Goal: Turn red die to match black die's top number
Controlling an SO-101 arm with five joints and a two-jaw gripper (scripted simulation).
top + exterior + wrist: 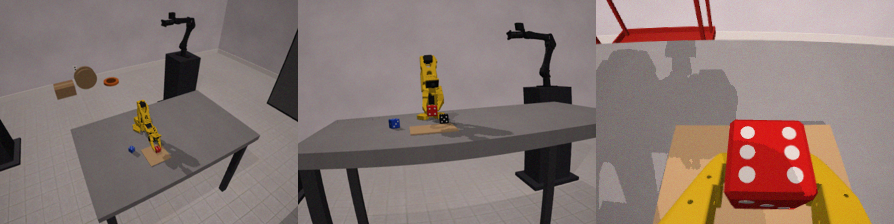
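Observation:
My yellow gripper [156,146] is shut on the red die [158,149] and holds it a little above the tan mat [155,156]. In the exterior view the red die [432,110] hangs above the mat's far edge [433,128]. In the wrist view the die [768,161] shows six white pips toward the camera, with the yellow fingers on both sides and the mat beneath. The black die [443,118] sits on the table just behind the mat's right end. In the top view the arm hides the black die.
A blue die [131,149] lies on the table left of the mat, also seen in the exterior view [394,123]. The arm's base [138,126] stands behind the mat. A black pedestal with a dark arm [181,73] stands beyond the table.

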